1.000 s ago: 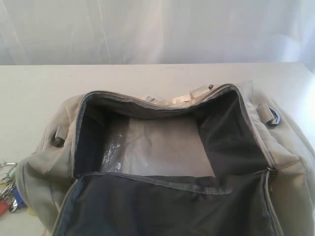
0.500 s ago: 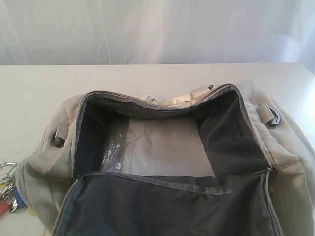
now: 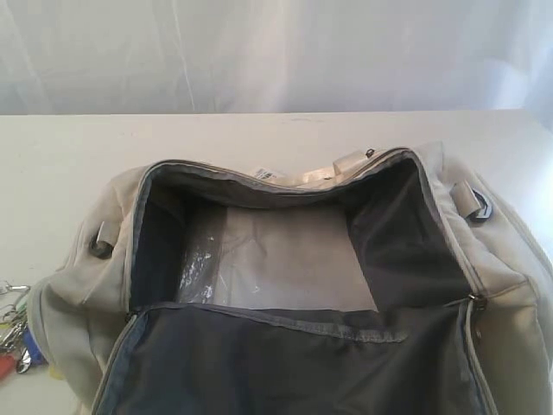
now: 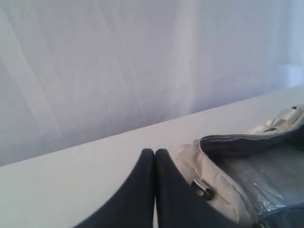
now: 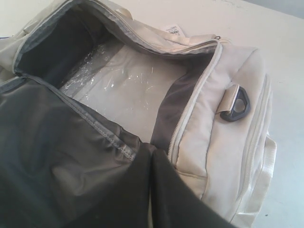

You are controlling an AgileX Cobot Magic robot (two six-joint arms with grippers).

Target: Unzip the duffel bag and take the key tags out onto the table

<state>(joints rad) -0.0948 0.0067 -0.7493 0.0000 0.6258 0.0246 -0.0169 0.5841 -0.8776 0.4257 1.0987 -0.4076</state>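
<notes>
Seeing only the left end effector move, I judge it done: duffel bag (image 3: 510, 337) open, key tags (image 3: 15, 344) on the surface (image 3: 259, 143), left end effector (image 4: 154, 159) and right end effector (image 5: 152, 154) clenched empty.

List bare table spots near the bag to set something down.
Widest: the table strip between the duffel bag and the table's far edge. Also bare left of the bag, behind the key tags. Crowded: the near-left edge, where the tags lie beside the bag.
</notes>
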